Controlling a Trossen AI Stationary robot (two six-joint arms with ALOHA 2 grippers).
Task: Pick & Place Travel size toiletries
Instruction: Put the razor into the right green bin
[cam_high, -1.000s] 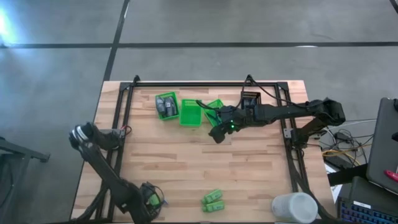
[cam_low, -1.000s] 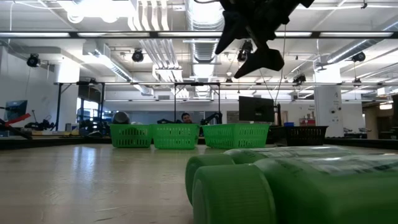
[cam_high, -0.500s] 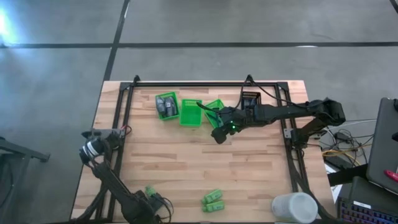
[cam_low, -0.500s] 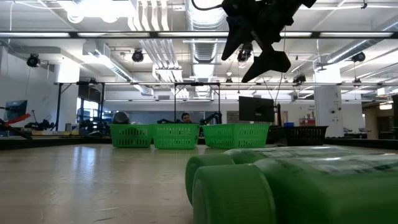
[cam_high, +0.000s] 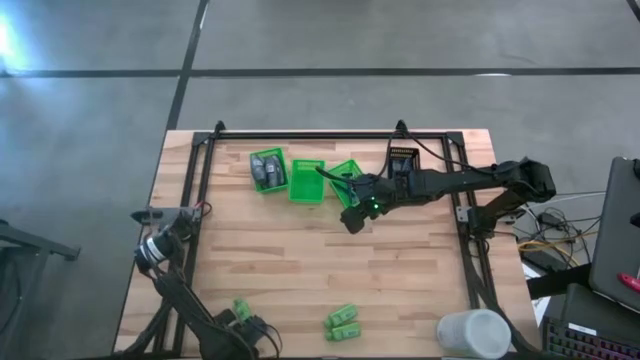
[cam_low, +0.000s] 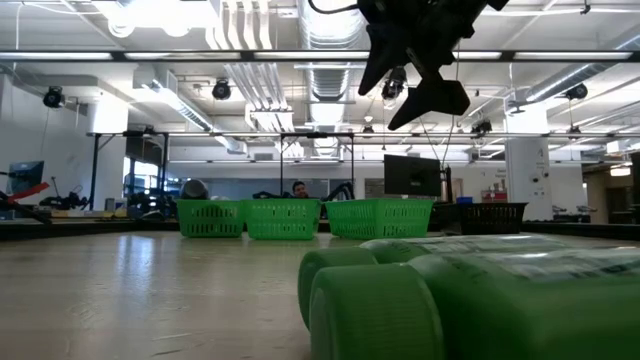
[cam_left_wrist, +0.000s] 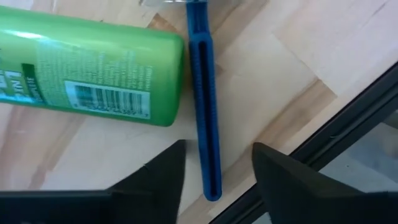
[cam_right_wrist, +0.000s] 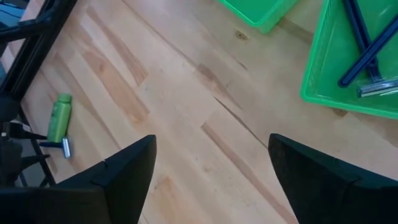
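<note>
My left gripper (cam_left_wrist: 217, 152) is open at the table's near left corner (cam_high: 247, 326), low over a dark blue razor stick (cam_left_wrist: 205, 112) that lies flat between its fingers without touching them. A bright green little bottle (cam_left_wrist: 87, 68) lies on its side next to the stick. Two more green bottles (cam_high: 343, 322) lie near the near edge and fill the lower right of the low view (cam_low: 450, 300). My right gripper (cam_high: 352, 215) hangs open above the table (cam_low: 415, 75), beside the right-hand basket (cam_right_wrist: 354, 56), which holds razor sticks. Grey tubes fill the left-hand basket (cam_high: 267, 170).
Three green mesh baskets (cam_low: 282, 217) stand in a row near the far edge; the middle one (cam_high: 306, 181) shows nothing inside. A big white cylinder (cam_high: 472, 333) stands at the near right corner. Black frame rails (cam_high: 190, 190) run along the table's sides. Bare wood (cam_high: 300, 260) spans the middle.
My left arm's elbow has swung toward the near edge. The green bottle that sat under the left gripper now shows on the table beside it. My right gripper has stayed about where it was.
</note>
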